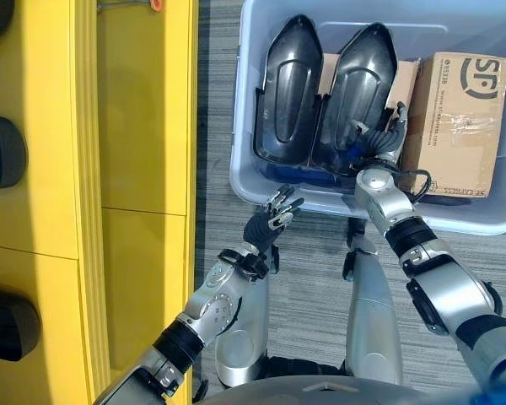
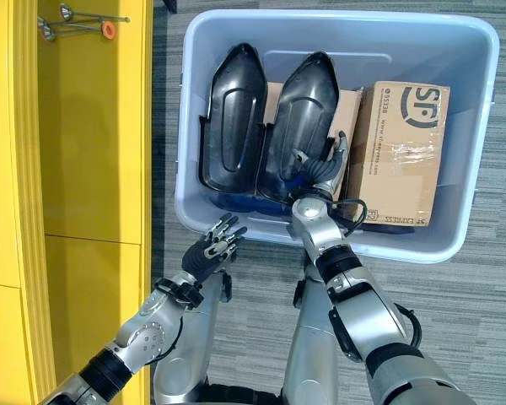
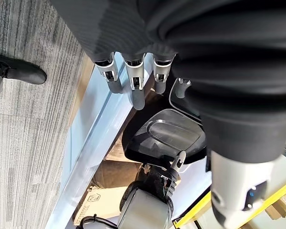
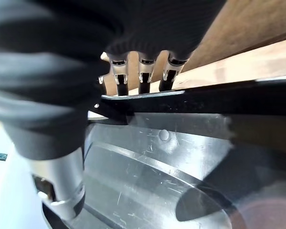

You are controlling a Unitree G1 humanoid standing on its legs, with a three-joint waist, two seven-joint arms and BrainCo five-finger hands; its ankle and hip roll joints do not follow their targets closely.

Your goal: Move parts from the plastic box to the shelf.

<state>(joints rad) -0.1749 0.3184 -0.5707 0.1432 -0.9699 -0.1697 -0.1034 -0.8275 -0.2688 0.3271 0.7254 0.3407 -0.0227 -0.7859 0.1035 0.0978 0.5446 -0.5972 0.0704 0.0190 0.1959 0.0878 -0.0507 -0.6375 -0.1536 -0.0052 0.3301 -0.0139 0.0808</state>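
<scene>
The right hand (image 2: 320, 169) is open astride the edge of the right-hand black part (image 2: 299, 126) in the box (image 2: 481, 110); the left hand (image 2: 212, 246), fingers relaxed and holding nothing, is held at the box's 7 o'clock.

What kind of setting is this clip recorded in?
Probably a workshop or parts-storage area: a yellow shelf on grey carpet, a plastic box holding black moulded parts and a taped cardboard carton.
</scene>
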